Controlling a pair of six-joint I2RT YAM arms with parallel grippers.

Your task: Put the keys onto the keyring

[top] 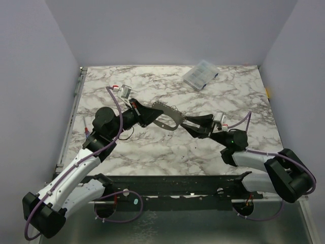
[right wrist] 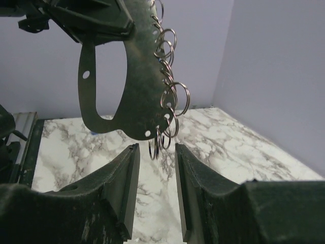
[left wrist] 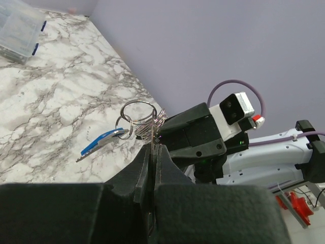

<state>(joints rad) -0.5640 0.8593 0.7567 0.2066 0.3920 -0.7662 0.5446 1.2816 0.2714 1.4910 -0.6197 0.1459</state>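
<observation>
While the left gripper pinches one end of the keyring at the middle of the top view, we see the curved band held up off the marble table. Seen from the left wrist, its jaws are pressed tight on the band's thin edge. The blue key hangs from a small wire ring at centre left. From the right wrist, the right gripper stands parted and grips nothing, with the band's lowest rings dangling just above the gap. A clear box lies upper right in the top view.
</observation>
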